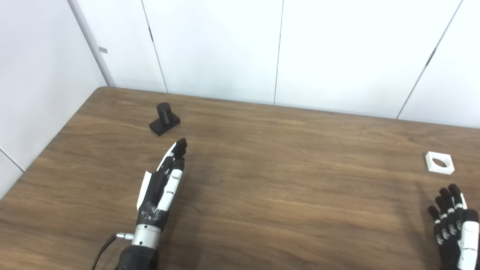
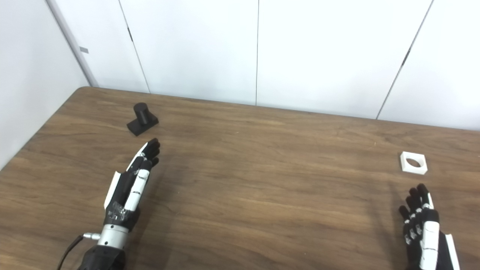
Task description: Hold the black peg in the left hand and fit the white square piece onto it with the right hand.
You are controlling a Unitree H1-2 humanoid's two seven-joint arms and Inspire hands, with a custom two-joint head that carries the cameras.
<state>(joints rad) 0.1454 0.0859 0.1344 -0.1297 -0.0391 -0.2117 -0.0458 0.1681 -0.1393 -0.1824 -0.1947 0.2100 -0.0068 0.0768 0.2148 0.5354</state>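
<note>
Resting on the brown wooden worktop, the black cylindrical peg on its square base and the white square piece with a round hole lie untouched, each robot hand, left and right, extended, empty, fingers apart.

Both head cameras look down and forward across the bench toward the wall at 12 o'clock. They share nearly everything (right eye view slightly offset sideways).

A brown wooden table with visible grain fills the lower part of the view, its far left corner rounded. Behind it stands a wall of white panels divided by thin dark vertical seams, meeting a plain white side wall at left.
</note>
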